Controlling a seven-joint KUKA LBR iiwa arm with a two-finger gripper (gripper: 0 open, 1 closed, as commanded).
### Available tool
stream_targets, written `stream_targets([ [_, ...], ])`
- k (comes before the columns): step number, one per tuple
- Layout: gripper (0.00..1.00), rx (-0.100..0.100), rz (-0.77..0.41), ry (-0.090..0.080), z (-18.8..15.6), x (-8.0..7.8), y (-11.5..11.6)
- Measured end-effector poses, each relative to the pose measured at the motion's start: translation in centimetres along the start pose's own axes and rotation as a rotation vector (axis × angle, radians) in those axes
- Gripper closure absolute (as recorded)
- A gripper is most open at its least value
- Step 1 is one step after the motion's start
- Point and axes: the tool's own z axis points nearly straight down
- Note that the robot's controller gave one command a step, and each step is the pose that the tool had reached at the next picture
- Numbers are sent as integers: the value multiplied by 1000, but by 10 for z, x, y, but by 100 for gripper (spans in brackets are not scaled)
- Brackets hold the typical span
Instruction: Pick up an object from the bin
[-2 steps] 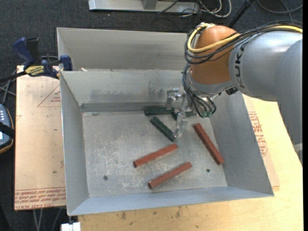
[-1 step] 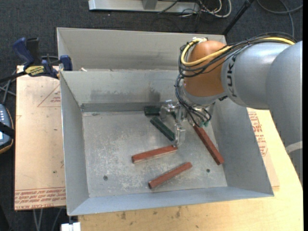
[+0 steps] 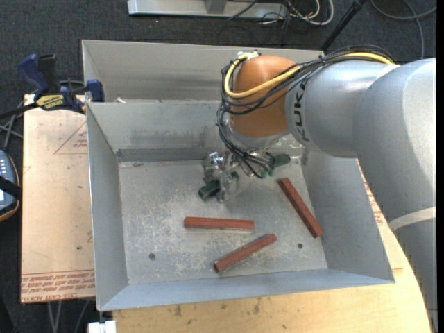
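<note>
My gripper (image 3: 216, 179) hangs low over the middle of the bin floor, toward the back, under the orange wrist cover. A small dark green thing (image 3: 207, 192) sits right at its fingertips; whether it is between them I cannot tell. Just in front lies a flat reddish-brown stick (image 3: 218, 223), lengthwise left to right. A second stick (image 3: 244, 252) rests at a slant nearer the front wall. A third stick (image 3: 300, 207) lies diagonally to the right of the gripper.
The big silver arm covers the bin's right back corner and right wall. Bare floor spreads over the bin's left half and along the front edge.
</note>
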Motion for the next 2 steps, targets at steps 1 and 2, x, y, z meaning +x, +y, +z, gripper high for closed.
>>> stream_targets([
  [1, 100, 0, 1, 0, 0, 0, 0],
  [2, 100, 1, -48, 0, -174, -5, 32],
])
